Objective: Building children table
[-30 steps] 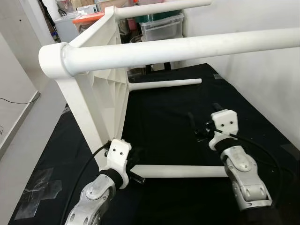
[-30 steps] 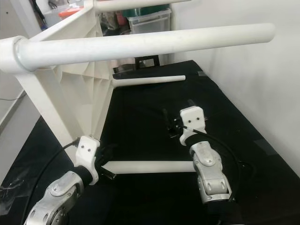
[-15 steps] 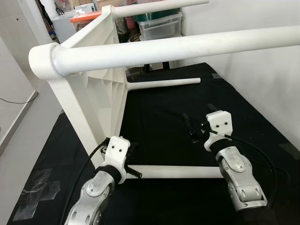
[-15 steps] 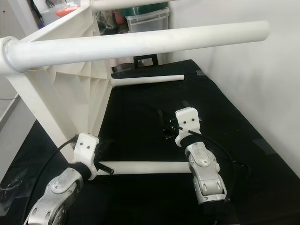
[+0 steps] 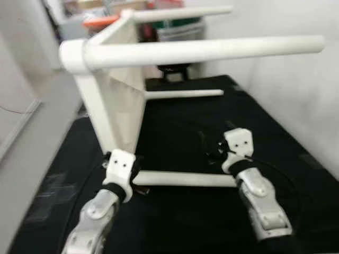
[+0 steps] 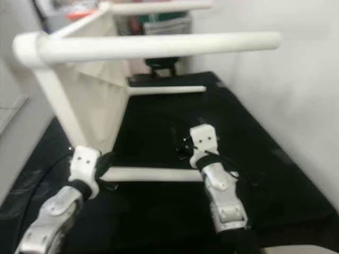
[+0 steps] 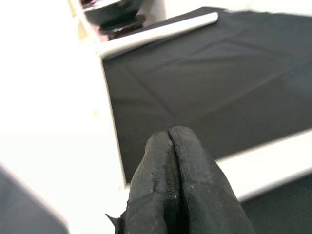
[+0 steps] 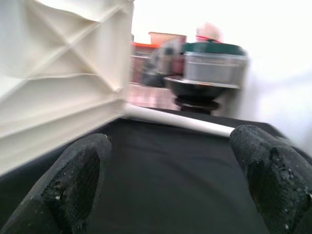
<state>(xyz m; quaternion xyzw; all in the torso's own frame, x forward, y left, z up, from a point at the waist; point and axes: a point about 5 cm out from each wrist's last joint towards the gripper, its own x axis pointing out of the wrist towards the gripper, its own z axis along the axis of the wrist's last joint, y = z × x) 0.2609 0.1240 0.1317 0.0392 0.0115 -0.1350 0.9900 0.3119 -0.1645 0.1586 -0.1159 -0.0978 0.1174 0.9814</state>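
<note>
A white children's table lies on its side on a black cloth; its ribbed top panel [image 5: 119,100] stands upright at the left. Legs stick out to the right: a thick near upper leg [image 5: 201,51], a far lower leg [image 5: 183,94], and a near lower leg [image 5: 185,179] lying just above the cloth. My left gripper [image 7: 170,141] is shut with nothing between its fingers, at that lower leg's base by the panel's corner [image 5: 136,176]. My right gripper [image 8: 170,161] is open, hovering over the cloth on the leg's far side.
A white wall [image 5: 296,95] runs close along the right of the cloth. Plastic storage boxes [image 5: 177,29] and a dark stand [image 5: 172,71] sit behind the table. Grey floor [image 5: 32,127] lies to the left, with tape [image 5: 58,182] on the cloth's left part.
The whole picture has shifted and blurred, so the camera moved. My left gripper sits closer to the panel's corner at the leg's base. The right gripper stays open near the leg's far end.
</note>
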